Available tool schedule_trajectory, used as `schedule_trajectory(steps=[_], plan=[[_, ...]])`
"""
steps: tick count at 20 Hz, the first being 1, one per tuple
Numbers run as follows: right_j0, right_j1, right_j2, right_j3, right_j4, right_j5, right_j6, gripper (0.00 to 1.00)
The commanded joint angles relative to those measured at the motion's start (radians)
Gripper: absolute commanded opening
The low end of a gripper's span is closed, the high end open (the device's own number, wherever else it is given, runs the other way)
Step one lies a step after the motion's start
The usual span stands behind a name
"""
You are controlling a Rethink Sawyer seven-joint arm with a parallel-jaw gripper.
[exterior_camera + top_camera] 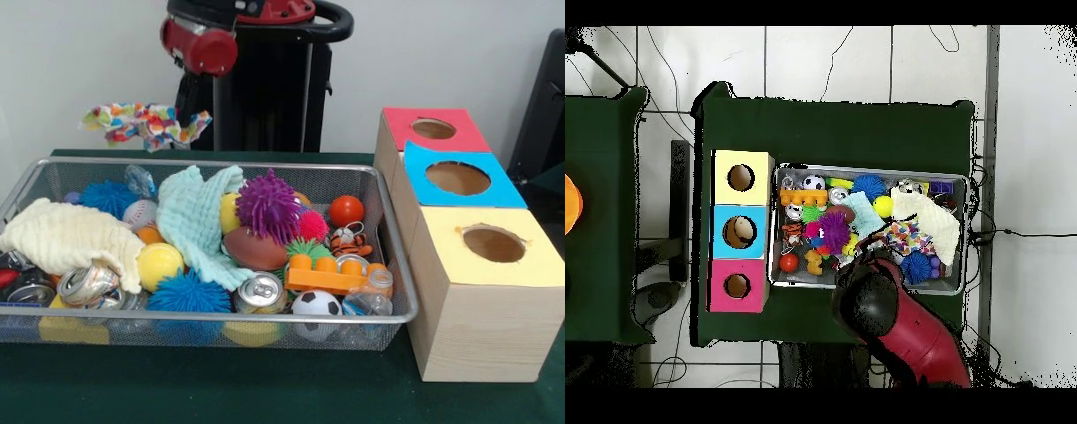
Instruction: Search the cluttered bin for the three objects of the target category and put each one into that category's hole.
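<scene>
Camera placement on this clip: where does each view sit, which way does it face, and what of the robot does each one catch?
Front view: across the table, angled down, facing the wire bin and three hole boxes; the red arm holds a multicoloured cloth.
Overhead view: above, looking straight down on bin and boxes; the arm enters from below.
Shared: bin, boxes, arm, cloth.

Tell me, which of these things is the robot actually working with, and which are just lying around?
Part of the job:
wire bin, with the toys, cans and cloths in it
red box, blue box, yellow box, each with a hole
red arm

Just lying about:
side table with an orange thing
floor cables
</scene>
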Motion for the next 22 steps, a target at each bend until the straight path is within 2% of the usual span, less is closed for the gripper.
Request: schedule_trajectory(steps=[1,9,16,18,22], plan=[[0.034,-0.085,-0.069,-0.154,-0.043,0.158,0.047,0.0],[0.083,-0.075,-0.084,-0.267,-0.04,0.295,0.075,0.0],[0.192,-0.011,-0.139,-0.452,-0.027,0.489,0.169,0.0],[0.194,0.0,-0.118,-0.467,-0.014,0.513,0.179,0.0],[0.204,0.038,-0.08,-0.457,0.015,0.484,0.197,0.0]])
